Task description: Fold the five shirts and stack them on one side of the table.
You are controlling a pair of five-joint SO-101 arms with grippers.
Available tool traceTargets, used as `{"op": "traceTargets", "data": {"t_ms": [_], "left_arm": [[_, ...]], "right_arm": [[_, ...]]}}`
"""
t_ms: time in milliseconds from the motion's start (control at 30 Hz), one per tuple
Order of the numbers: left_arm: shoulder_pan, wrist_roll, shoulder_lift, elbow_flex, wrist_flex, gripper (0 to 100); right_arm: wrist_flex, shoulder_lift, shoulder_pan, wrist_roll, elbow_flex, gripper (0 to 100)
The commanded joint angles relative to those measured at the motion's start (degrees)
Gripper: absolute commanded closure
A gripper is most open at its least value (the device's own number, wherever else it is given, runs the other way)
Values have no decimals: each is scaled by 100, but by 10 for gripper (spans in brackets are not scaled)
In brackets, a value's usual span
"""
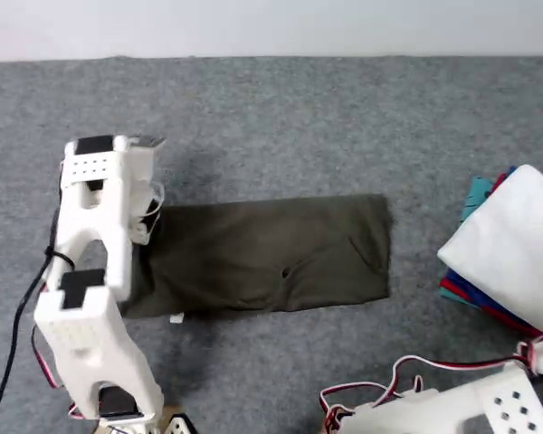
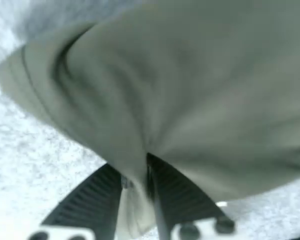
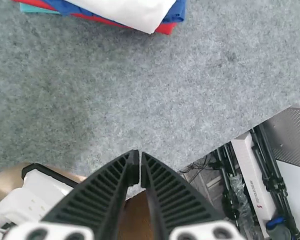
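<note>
No text, number or sign can be read. A white box (image 3: 247, 165) carries red print too small to make out, and the white tag (image 1: 176, 317) on the olive shirt (image 1: 262, 253) looks blank.

Pinches a fold of the olive shirt (image 1: 271, 253) with the left gripper (image 2: 136, 169), fingers pressed on the cloth. Holds the left arm (image 1: 90, 271) bent above one end of the shirt. Rests the right arm (image 1: 462, 407) well apart from the shirt, right gripper (image 3: 140, 160) closed on nothing, fingertips touching.
</note>
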Motion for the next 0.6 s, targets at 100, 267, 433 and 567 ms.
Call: {"op": "traceTargets", "data": {"t_ms": [100,267,433,567], "left_arm": [[1248,536,-1662,13,193,987],[2426,1064,-2004,-13,193,987],[3560,1363,-2004,-22,-53,987],[4149,1442,-1987,-13,-686,987]], "right_arm": [[198,-75,22,53,-53,989],[198,-75,13,53,-53,989],[198,-75,13,53,-53,989],[198,-75,13,53,-26,989]]}}
